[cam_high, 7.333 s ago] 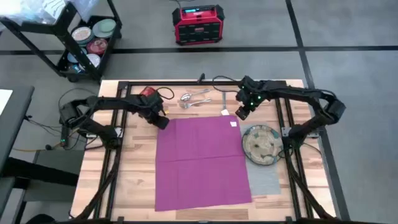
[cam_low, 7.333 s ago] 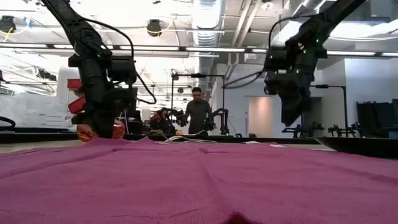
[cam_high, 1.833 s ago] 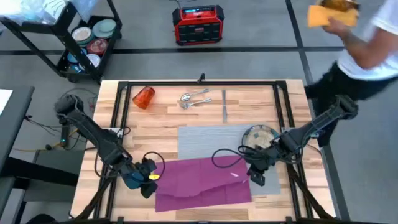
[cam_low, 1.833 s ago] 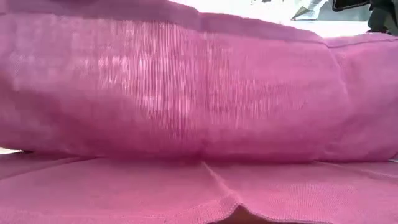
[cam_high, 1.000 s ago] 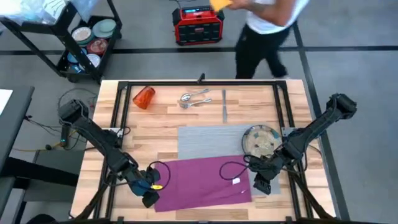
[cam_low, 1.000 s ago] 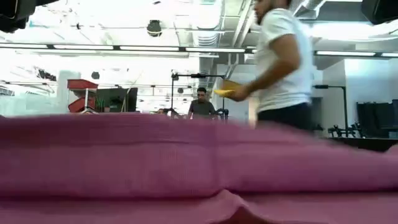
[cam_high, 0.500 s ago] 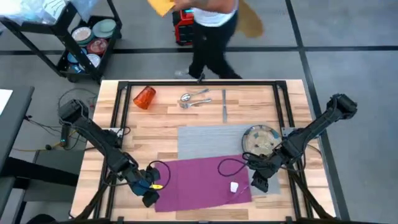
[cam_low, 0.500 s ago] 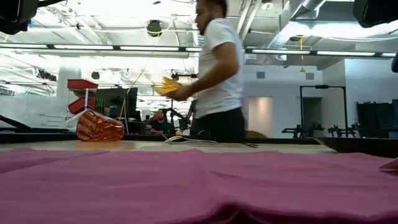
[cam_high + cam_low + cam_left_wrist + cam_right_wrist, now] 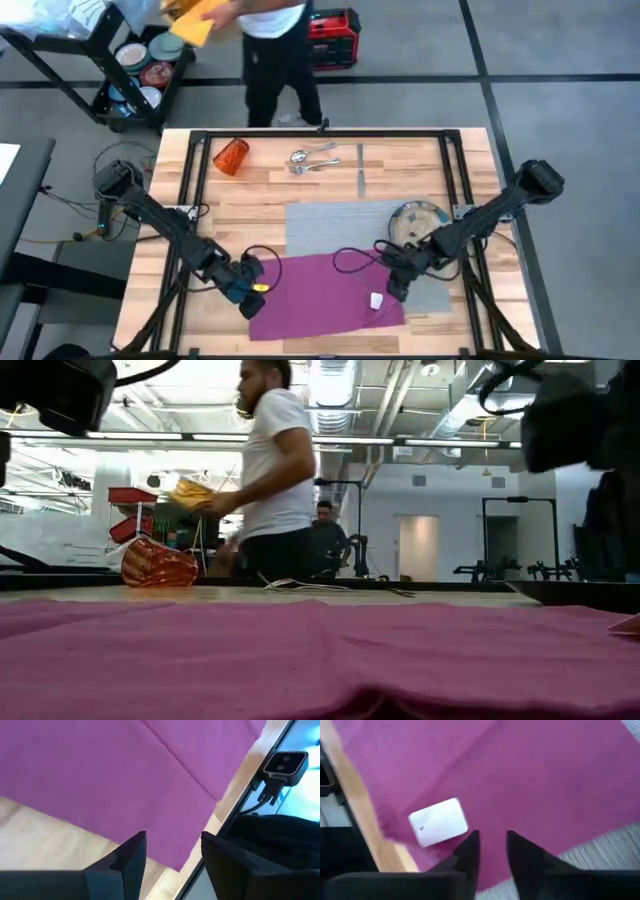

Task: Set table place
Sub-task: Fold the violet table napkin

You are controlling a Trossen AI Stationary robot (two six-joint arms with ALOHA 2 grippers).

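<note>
Left gripper: the left gripper (image 9: 246,297) sits low at the near left corner of the napkin (image 9: 325,292), fingers (image 9: 131,854) apart with a clear gap, holding nothing; the napkin's corner lies just past them.
Right gripper: the right gripper (image 9: 396,284) is at the napkin's right edge, where it meets the placemat (image 9: 340,222); its fingers (image 9: 468,851) stand a little apart, over the cloth but not clamped on it.
Napkin: 1, magenta, folded to a wide band, lying at the near side of the table (image 9: 265,195) and overlapping the placemat's near edge; a white label (image 9: 439,821) shows near its right end.
Step in hand: folding the napkin, as I judge it; both grippers have nothing in them at its 2 ends.
Next move: probably a fresh grip on the cloth, either for another fold or to shift it beside the plate (image 9: 418,222); the thin edge lies flat, so the fingers must pinch low.
Placemat: 1, grey, mid-table.
Plate: 1, at the placemat's right edge.
Cup: 1 orange cup (image 9: 231,156), on its side at the far left.
Cutlery: a cluster of fork and spoon (image 9: 312,159) at the far side, with 1 knife (image 9: 361,170) to its right (the exact count in the cluster I cannot tell).
Person: 1 person (image 9: 275,45) beyond the far edge, carrying something yellow.
</note>
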